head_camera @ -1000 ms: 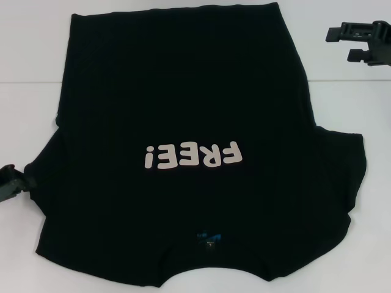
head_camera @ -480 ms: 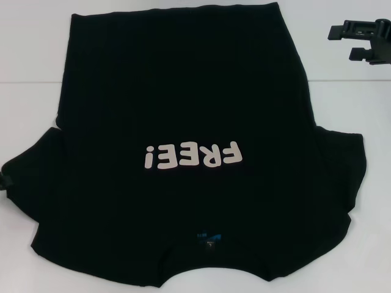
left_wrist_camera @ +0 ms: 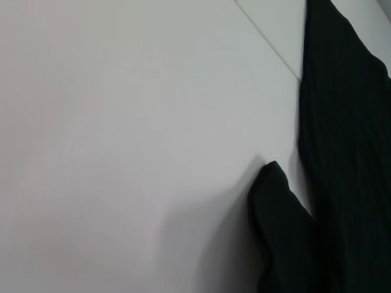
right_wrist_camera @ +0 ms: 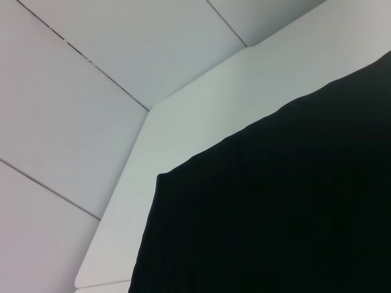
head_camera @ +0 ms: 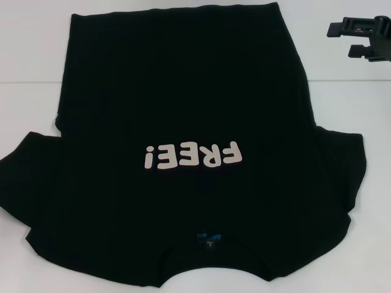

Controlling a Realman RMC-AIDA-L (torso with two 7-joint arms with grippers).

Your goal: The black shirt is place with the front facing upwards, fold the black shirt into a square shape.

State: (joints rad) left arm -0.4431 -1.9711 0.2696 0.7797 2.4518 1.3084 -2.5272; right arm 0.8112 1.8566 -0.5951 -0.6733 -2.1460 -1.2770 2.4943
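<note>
While the right gripper (head_camera: 365, 41) hangs at the far right edge, jaws apparently spread around nothing, clear of the cloth, the black shirt (head_camera: 183, 110) lies flat on the white table (head_camera: 36, 43), "FREE!" lettering (head_camera: 192, 156) upward, collar near, hem far, laid out for folding. Left gripper: gone from view since a second ago; left sleeve (head_camera: 30, 177) now spread wider.

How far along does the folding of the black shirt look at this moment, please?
Barely begun. Done: the black shirt lies flat, "FREE!" lettering up, on the white table. In hand: the left sleeve, in the left gripper; the right gripper hovers beyond its far hem corner, the left is out of view. Left: every fold.
</note>
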